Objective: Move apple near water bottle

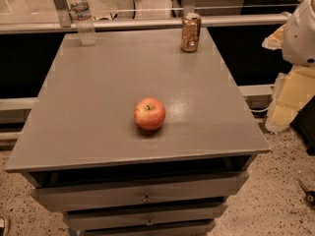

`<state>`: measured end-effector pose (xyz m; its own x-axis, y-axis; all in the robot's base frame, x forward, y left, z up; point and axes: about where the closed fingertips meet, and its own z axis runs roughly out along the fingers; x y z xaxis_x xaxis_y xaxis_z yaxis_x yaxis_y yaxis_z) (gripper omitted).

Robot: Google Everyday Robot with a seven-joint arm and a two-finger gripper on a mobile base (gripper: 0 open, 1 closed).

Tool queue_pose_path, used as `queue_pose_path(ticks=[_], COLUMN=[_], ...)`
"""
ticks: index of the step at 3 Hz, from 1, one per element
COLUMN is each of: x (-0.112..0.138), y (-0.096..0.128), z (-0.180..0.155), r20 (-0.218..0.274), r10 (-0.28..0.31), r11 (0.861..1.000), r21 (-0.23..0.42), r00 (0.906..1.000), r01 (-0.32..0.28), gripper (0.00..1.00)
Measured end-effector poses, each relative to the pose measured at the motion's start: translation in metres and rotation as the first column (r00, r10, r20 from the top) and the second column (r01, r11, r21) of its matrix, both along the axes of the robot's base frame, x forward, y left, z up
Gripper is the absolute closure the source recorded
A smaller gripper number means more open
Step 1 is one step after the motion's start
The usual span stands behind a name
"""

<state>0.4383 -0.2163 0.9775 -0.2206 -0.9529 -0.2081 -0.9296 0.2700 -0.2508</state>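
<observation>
The apple [149,113] is red with yellowish-pink patches and a short dark stem. It sits on the grey cabinet top [98,97], a little in front of the middle. The water bottle [82,16] is clear with a white cap and stands upright at the far left corner of the top, well apart from the apple. My gripper is open and partly in view. Its yellowish fingers and a white rounded part of my arm [301,33] show at the right edge, beside the cabinet.
A brown-gold drink can [191,32] stands upright at the far right of the top. The cabinet has drawers [142,194] in front, slightly open. A rail and glass wall [147,22] run behind. The yellowish fingers of my gripper are in the air at right.
</observation>
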Motion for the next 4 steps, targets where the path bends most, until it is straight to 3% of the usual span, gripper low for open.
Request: queue_pose_path(ticks=[1,2,3,4], x=[0.0,0.008,0.023,0.04], y=[0.0,0.014,0.053,0.104], z=[0.0,-0.018,-0.06,-0.095], r20=[0.0,-0.003,-0.019,-0.022], r10=[0.0,0.007,0.033,0.073], r11=[1.0,0.999,0.988,0.958], r21=[0.0,0.042,0.149,0.28], r00=[1.0,1.0,0.9993,0.9971], r01=[0.0,-0.007,-0.03,-0.064], gripper=[0.0,0.0,0.0,0.0])
